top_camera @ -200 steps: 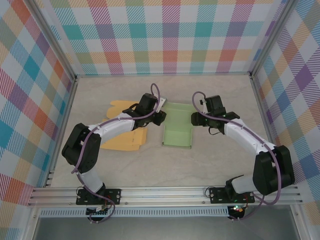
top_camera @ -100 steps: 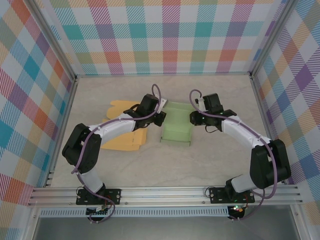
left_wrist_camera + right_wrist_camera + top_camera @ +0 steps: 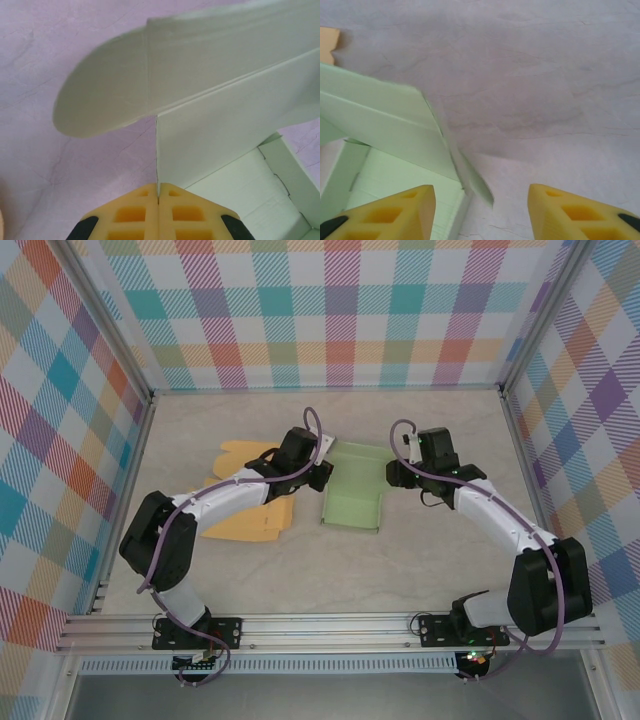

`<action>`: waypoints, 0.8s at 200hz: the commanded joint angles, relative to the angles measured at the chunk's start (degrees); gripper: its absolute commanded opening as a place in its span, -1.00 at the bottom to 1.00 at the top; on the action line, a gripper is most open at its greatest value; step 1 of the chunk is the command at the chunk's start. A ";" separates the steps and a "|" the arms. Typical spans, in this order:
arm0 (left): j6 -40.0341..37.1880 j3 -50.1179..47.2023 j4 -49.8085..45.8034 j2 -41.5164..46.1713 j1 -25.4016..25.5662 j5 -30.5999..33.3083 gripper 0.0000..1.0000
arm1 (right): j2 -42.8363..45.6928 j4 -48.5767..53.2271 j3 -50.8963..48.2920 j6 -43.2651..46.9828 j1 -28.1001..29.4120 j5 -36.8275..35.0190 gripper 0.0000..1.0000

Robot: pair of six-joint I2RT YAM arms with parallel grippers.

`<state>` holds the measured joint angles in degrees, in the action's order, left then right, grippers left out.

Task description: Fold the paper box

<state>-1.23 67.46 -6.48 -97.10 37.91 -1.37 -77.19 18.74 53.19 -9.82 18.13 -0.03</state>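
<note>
Pale green paper box (image 3: 352, 498), partly folded, sits mid-table (image 3: 420, 570) between the two arms, with a flat orange paper sheet (image 3: 245, 522) lying just to its left. Left gripper (image 3: 158, 192): fingers pinched together on the thin edge of the box's upright left wall, below a rounded flap. Right gripper (image 3: 480, 200): fingers apart, gripping nothing, just beside the box's right wall.

The top external camera looks steeply down from behind, at 6 o'clock, covering the whole counter (image 3: 400, 560). The wrist cameras sit close behind the left end effector (image 3: 158, 192) and right end effector (image 3: 480, 210), facing down and forward. All three share the green paper box (image 3: 352, 505).
</note>
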 commanded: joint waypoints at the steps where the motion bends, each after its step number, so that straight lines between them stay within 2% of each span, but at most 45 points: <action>1: -1.09 0.39 -1.09 2.03 0.50 0.32 -0.96 | -0.65 -2.54 -0.98 2.94 -0.68 2.02 0.11; 86: -1.29 0.48 -1.01 1.51 0.56 -0.13 -0.96 | -6.13 -5.25 1.30 5.56 -0.80 7.10 0.11; 135: -1.02 0.65 -0.73 1.65 0.57 -0.03 -0.98 | -5.97 -6.54 1.00 4.40 -0.76 9.92 -0.17; 160: -0.40 0.57 -0.09 1.65 0.59 -0.04 -1.00 | -5.11 -7.10 0.65 3.13 -0.74 11.19 -0.41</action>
<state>-1.37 67.46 -7.16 -97.08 37.91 -1.41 -83.09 13.98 52.88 -5.74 17.43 8.25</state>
